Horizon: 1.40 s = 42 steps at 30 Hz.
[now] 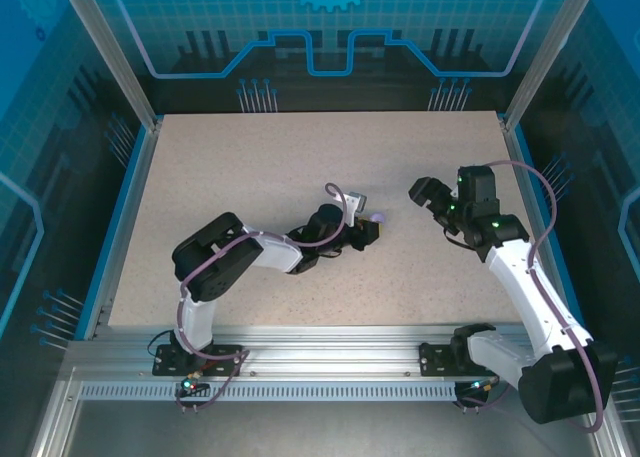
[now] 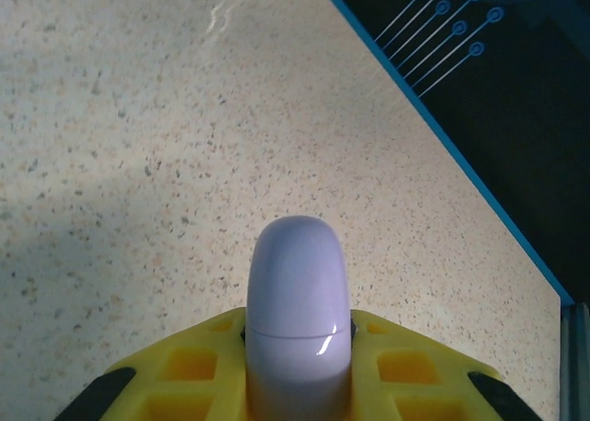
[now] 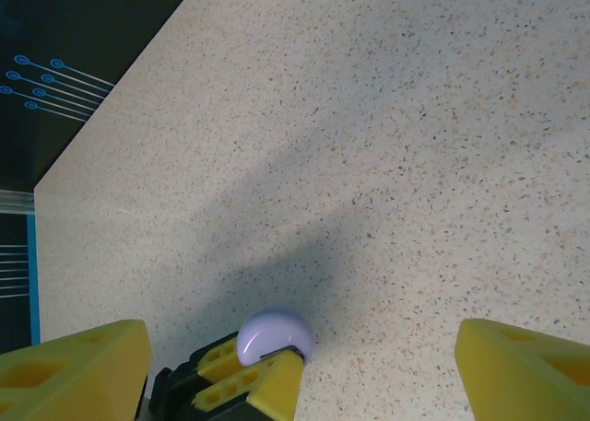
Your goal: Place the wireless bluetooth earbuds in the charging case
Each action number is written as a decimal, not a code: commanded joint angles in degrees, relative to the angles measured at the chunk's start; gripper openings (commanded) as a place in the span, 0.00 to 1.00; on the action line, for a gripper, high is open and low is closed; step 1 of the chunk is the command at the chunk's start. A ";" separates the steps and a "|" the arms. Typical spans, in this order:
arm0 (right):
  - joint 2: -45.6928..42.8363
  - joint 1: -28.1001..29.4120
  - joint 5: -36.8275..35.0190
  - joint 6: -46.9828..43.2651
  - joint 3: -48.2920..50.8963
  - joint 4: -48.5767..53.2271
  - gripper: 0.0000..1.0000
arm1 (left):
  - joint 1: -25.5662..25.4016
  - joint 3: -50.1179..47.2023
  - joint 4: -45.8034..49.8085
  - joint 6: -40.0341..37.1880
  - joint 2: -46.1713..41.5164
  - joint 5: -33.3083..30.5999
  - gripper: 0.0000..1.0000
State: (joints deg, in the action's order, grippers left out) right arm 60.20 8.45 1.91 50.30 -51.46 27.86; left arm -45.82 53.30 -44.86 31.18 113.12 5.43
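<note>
We are watching the left gripper clamping a lavender charging case over the speckled table.
The right gripper is hovering nearby, fingers spread wide.

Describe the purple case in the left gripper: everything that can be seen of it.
The purple case is a smooth, glossy, pale lilac oval, plastic by its look, with a rounded tip and a thin seam across it; the lid is closed. It is clamped between the yellow fingers of the left gripper, its rounded end jutting forward over the speckled table, near the table's middle. It does not touch the table.
</note>
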 commanded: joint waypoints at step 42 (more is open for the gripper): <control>-1.22 -0.73 0.20 -1.38 -1.18 2.53 0.87 | 3.36 22.56 38.82 9.69 6.83 -0.55 0.49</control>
State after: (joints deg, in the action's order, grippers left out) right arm 60.20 8.45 1.93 49.50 -51.42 28.73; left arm -43.11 74.87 -8.84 42.98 121.78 5.78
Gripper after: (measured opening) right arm 0.869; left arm 0.487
